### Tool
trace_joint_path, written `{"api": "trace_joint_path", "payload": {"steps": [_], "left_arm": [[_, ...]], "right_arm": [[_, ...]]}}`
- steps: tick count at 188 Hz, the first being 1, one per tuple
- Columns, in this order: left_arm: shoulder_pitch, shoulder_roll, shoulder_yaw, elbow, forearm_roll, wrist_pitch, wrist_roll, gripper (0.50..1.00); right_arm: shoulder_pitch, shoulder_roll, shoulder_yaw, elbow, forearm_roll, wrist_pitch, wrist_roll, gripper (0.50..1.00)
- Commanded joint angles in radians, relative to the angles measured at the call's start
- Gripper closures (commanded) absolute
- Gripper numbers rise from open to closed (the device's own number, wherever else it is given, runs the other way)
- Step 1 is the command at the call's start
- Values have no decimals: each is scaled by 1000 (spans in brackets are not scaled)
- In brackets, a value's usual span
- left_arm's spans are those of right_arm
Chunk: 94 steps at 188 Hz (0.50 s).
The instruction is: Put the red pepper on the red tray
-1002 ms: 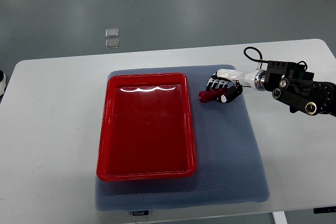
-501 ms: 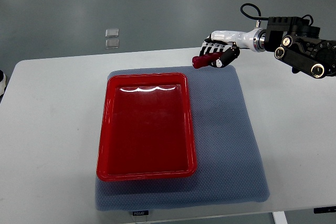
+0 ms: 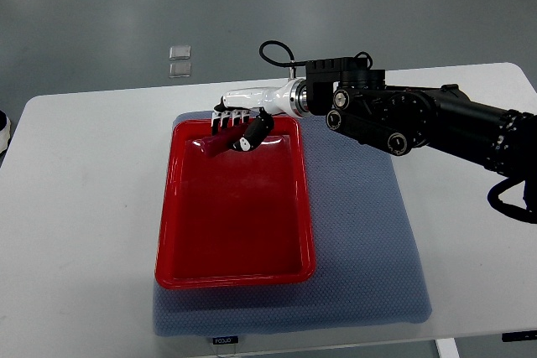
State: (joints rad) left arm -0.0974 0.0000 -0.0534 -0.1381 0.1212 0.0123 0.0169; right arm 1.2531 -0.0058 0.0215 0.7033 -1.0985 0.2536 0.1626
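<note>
Right hand (image 3: 239, 123), white with dark fingertips, curled around small dark-red pepper (image 3: 215, 145), upper centre of frame. Pepper held over top end of glossy red rectangular plastic tray (image 3: 168, 232) on grey-blue textured mat (image 3: 369, 249).

Red pepper (image 3: 215, 145), red tray (image 3: 226, 232), grey textured mat (image 3: 361, 241), white table (image 3: 75, 232).
</note>
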Motion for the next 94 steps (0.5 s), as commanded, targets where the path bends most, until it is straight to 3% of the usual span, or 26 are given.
{"api": "trace_joint_path", "payload": {"steps": [1,81,87,94], "left_arm": [[1,0,1,0,0,0,0,500],[4,0,0,2,0,0,0,500],[4,0,-2,2,0,0,0,500],[4,0,-2,2,0,0,0,500]], "right_arm": [[-35,6,-9,-10,-3,-14,0,1000],[-115,6,-37,-30,-9,-53,3,1000],[-116,6,-37,-30,-9,-54,3,965],[-121,6,-35,-30,-8,-56,5,873]]}}
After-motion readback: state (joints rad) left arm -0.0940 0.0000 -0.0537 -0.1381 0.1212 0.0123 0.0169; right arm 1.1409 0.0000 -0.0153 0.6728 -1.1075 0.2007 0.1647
